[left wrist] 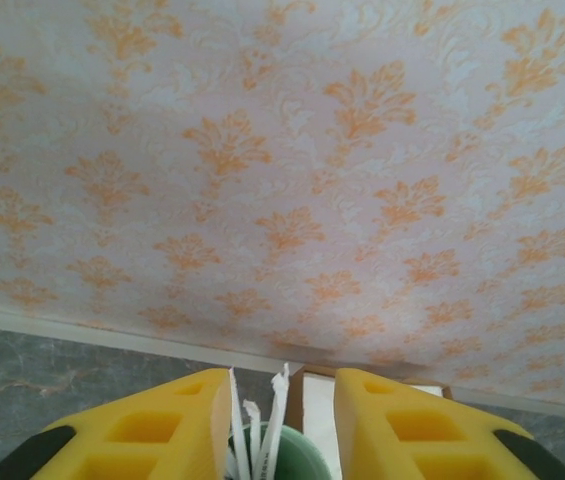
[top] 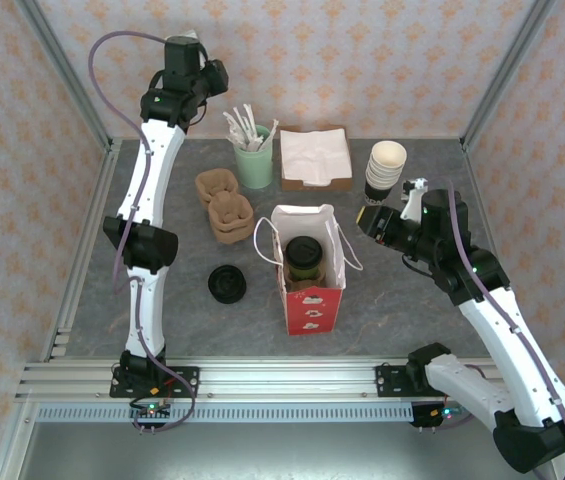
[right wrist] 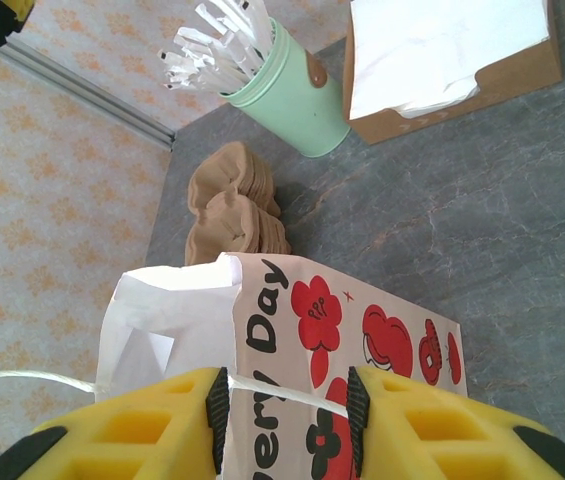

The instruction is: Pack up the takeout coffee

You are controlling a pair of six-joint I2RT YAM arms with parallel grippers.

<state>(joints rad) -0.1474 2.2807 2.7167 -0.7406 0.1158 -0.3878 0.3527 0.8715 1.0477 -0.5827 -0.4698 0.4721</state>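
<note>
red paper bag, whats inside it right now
Seen from above, the red paper bag holds the takeout coffee cup, upright with its black lid on. A brown pulp cup carrier can also be seen in the bag, around the cup's lower part.

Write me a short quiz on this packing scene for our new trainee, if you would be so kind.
1. True or false: the takeout coffee stands inside the red and white bag.
2. What does the mint-green cup hold? A: napkins. B: white stirrers. C: black lids.
3. In a few words: what thin white thing crosses between the fingers of the right gripper?

Key
1. True: its black lid shows in the bag's open top.
2. B.
3. The bag's handle; the jaws stand apart around it.
</note>
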